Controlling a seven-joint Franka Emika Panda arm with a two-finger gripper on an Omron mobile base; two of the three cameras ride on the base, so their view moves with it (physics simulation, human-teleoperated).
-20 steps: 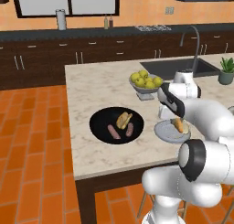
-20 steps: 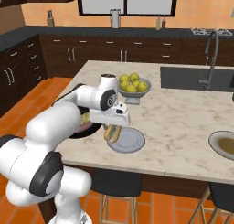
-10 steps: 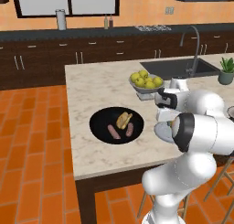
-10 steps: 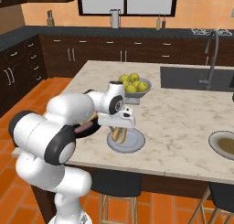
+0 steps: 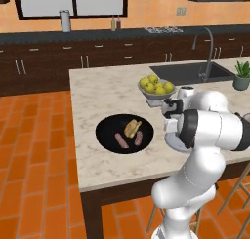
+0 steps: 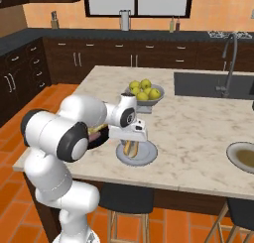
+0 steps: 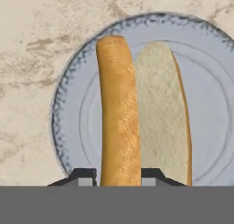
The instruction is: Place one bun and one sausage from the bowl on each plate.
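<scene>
Arm swung in; gripper [image 7: 119,177] holds bun [image 7: 119,113] over plate [image 7: 68,109]

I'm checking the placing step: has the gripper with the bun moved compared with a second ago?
Yes. In the right base view the gripper, shut on the bun, has shifted right, away from the black bowl, and now sits over the middle of the grey-blue plate.

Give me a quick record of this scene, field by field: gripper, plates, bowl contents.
gripper: gripper shut on a bun, over the pale plate
pale plate: pale plate under the held bun; contact not clear
black bowl: black bowl holds one bun and two sausages
second plate: second plate at the counter's right, with brown contents
fruit bowl: fruit bowl behind the gripper
</scene>
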